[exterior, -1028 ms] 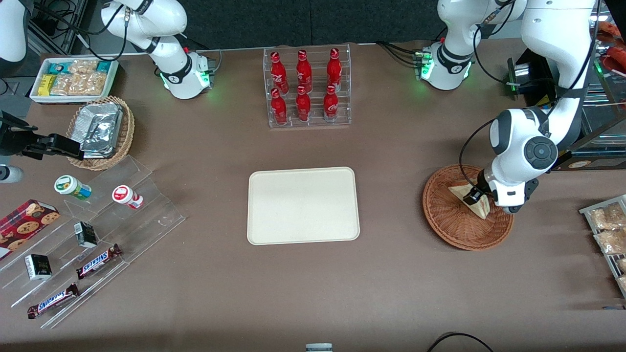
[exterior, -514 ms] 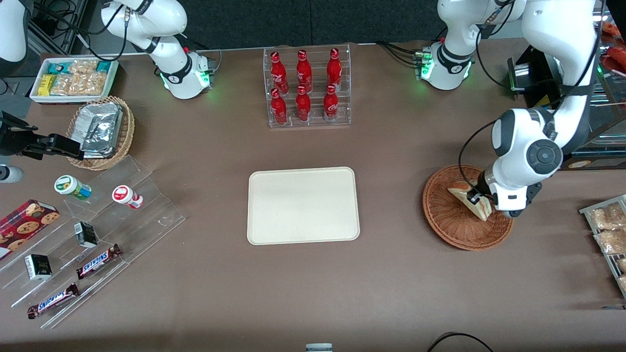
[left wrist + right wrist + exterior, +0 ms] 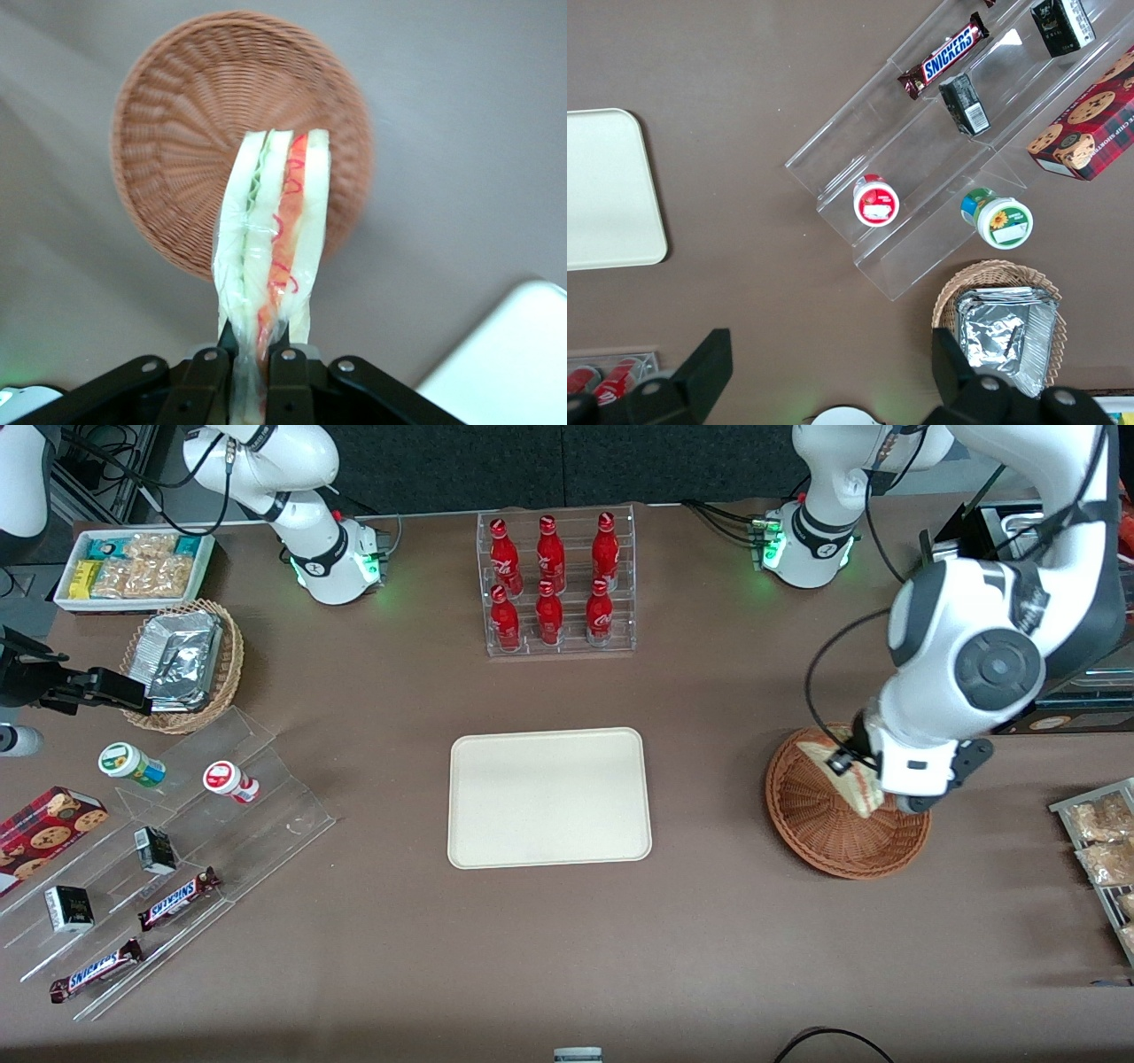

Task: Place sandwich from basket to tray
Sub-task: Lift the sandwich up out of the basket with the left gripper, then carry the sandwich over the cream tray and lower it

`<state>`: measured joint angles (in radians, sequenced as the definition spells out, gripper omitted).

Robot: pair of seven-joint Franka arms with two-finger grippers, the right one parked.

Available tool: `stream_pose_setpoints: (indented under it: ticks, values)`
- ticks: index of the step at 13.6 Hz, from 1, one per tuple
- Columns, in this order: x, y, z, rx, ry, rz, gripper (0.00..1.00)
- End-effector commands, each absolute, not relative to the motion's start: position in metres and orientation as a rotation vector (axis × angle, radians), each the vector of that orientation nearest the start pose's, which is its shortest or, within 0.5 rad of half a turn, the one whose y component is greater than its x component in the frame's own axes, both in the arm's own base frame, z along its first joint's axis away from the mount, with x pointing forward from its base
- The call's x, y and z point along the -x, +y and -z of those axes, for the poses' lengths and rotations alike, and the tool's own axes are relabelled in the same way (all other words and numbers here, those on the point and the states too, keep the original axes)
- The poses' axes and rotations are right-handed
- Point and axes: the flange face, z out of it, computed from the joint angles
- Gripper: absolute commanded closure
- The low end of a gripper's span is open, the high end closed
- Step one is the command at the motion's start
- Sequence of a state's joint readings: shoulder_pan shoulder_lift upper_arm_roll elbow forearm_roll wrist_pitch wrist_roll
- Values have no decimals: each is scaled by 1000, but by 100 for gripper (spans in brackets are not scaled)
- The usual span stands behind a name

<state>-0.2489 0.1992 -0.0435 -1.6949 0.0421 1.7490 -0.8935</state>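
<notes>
Pinching the sandwich [image 3: 270, 239] by one end, the gripper [image 3: 252, 359] has its two fingers clamped on the wrapped wedge, which hangs clear above the basket [image 3: 177, 115] with its green and red-orange filling edge facing the wrist camera. Against the front pictures from a second ago, the wedge no longer lies on the wicker: the arm has risen, its wrist looms larger in the front view, and the sandwich [image 3: 852, 778] now sits up at the rim of the basket [image 3: 833, 841] rather than down in its bowl. That suggests the pick is done and the lift is under way, so what remains is the carry toward the parked arm's end of the table and the set-down on the tray [image 3: 549, 797], which lies bare and well apart from the basket. A corner of the tray [image 3: 505, 354] already shows in the wrist view. Nothing stands on the brown table between basket and tray, so the path looks open. The rack of red bottles [image 3: 556, 584] stands farther from the front camera than the tray and off that line. One risk, as a guess: the grip is on the soft wrapped end only, so the wedge could sag or slip during a quick swing.
</notes>
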Motion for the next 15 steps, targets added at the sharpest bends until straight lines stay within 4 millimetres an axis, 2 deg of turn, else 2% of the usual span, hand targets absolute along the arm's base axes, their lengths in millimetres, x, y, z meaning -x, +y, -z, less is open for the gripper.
stream_pose_setpoints:
  ticks: [1,2,4,7,9,11,15]
  values:
    - [-575,-233,-472,2958,-726,-144,100]
    - [-572,-255,-471,2978,-675,-142,100]
    - [-568,-310,-455,3016,-552,-164,100]
    - [-561,-388,-421,3046,-411,-188,100]
    - [-549,-433,-393,3074,-323,-176,100]
    - [-537,-466,-371,3106,-306,-140,100]
    - [-513,-506,-321,3104,-211,-155,100]
